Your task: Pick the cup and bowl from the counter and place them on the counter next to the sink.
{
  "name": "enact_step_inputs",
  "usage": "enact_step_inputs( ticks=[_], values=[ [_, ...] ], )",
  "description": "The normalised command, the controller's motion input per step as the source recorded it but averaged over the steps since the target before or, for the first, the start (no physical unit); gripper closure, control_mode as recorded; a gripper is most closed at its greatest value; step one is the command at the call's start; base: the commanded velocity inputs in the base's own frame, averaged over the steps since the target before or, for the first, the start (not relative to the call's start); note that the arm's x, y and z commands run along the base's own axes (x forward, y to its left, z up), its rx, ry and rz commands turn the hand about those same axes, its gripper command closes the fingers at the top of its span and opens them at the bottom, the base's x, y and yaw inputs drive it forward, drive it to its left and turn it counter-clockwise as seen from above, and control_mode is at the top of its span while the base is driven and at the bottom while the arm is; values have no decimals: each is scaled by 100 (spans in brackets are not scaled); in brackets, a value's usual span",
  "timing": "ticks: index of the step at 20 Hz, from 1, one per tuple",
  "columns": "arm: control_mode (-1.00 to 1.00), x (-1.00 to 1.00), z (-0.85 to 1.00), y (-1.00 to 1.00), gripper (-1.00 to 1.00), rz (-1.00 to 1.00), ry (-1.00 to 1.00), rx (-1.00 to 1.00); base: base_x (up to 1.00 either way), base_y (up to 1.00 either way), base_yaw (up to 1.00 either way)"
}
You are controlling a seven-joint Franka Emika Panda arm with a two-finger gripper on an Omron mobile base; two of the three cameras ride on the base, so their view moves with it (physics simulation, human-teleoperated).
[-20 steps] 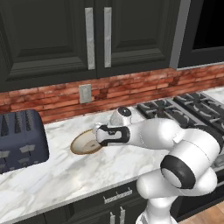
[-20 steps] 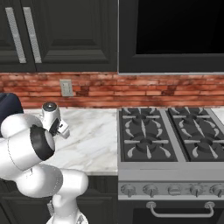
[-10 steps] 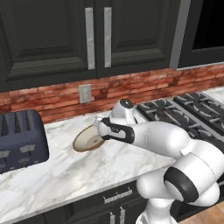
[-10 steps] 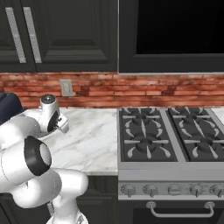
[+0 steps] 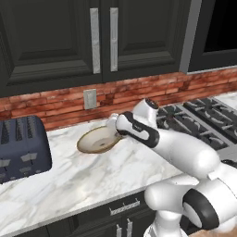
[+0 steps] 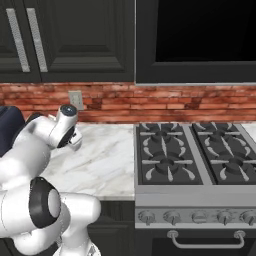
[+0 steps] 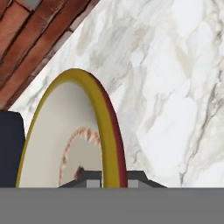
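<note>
Moved since a second ago: arm stretched further forward over the surface (image 5: 115,171), wrist moved together with the bowl (image 5: 97,140), claw already at its rim. Bowl now tipped, near edge raised off the marble, far edge apparently resting down or close to it; earlier already tipped.

Claw (image 7: 110,180) pressed together on the bowl's rim. Hand view confirms: yellow-and-red rim edge runs up between the two dark finger tips, pale inside face with a reddish ring to one side of the claw, veined marble on the other side. Brick backsplash (image 7: 26,39) beyond the claw.

From the right base view, wrist and claw (image 6: 75,141) sit low over the marble, well apart from the gas stove (image 6: 192,162). Toaster (image 5: 21,148) beyond the bowl from the claw, not touching it.

Judgement: grasp on the bowl made, lift just beginning. Carry toward the sink not yet started; sink location cannot be told. Thin rim pinch on a wide bowl likely to swing or slip if moved fast.
</note>
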Motion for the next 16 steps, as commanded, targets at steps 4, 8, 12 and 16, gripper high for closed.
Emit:
enact_step_inputs(
  ticks=[4, 8, 12, 16],
  values=[
    [-100, -68, 24, -32, 100, 9, 0, 23, 0, 0, 0],
    [-100, -63, 46, -29, 100, 10, 0, 15, 0, 0, 0],
    [-100, -41, 71, -18, 100, 8, 1, 6, 0, 0, 0],
    [-100, -42, 75, -10, 100, 1, 14, 0, 0, 0, 0]
  ],
)
